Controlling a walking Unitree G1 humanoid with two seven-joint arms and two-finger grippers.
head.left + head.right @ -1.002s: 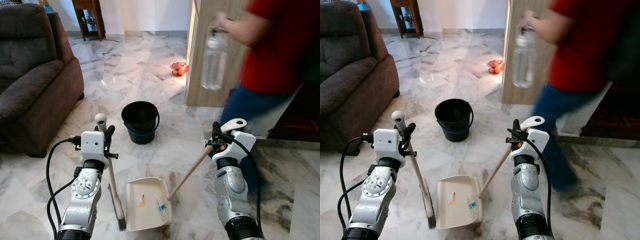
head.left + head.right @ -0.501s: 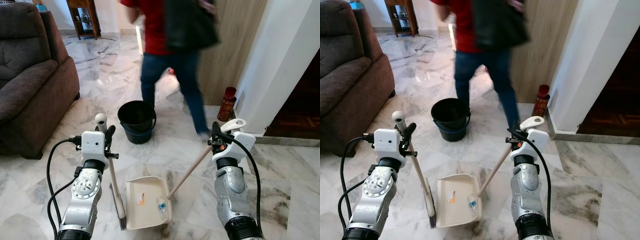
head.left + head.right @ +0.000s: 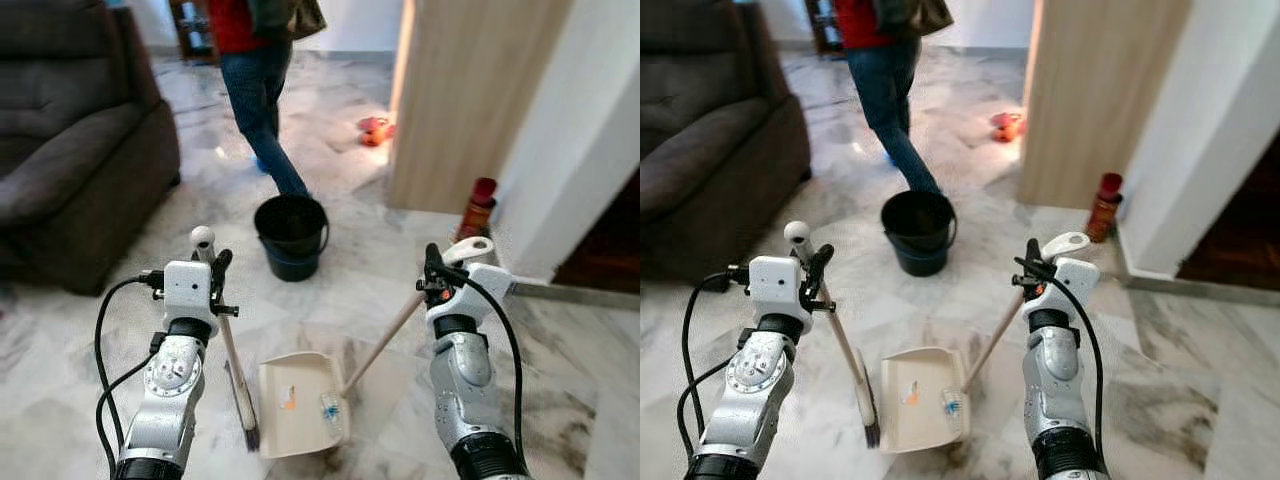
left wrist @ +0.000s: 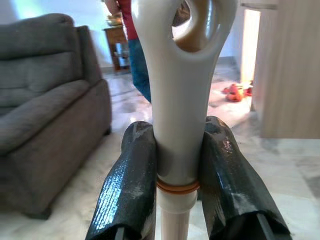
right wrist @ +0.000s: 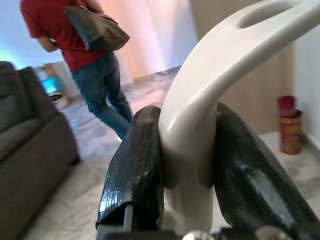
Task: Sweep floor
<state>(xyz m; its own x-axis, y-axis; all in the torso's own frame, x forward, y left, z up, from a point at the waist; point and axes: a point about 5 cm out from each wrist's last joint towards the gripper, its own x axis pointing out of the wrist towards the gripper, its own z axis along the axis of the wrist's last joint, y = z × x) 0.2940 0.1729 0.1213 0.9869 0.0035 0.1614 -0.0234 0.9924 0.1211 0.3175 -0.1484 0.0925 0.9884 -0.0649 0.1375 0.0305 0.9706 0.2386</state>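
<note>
A marbled floor is spreading across the room, with a dark brown sofa sitting along the robot's left and a wooden partition standing ahead on the right beside a white wall. A person in a red top and blue jeans, carrying a brown bag, is walking away beyond the black bucket, which is resting on the floor ahead of the robot and between the two arms. Near the foot of the partition a red canister is standing, and farther back a small orange-red object, too blurred to identify, is lying on the floor. The left tool is gripping the pale handle of the broom, its two black fingers pressing on either side just below the handle's loop; the broom is leaning down to its dark bristle head, which is touching the floor just beside the left edge of the dustpan. The right tool is clamping the curved cream grip of the dustpan's long handle, which is slanting down to the pan lying flat on the floor between the arms. Inside the pan a small bluish scrap appears to be lying near its right edge, along with an orange mark.
</note>
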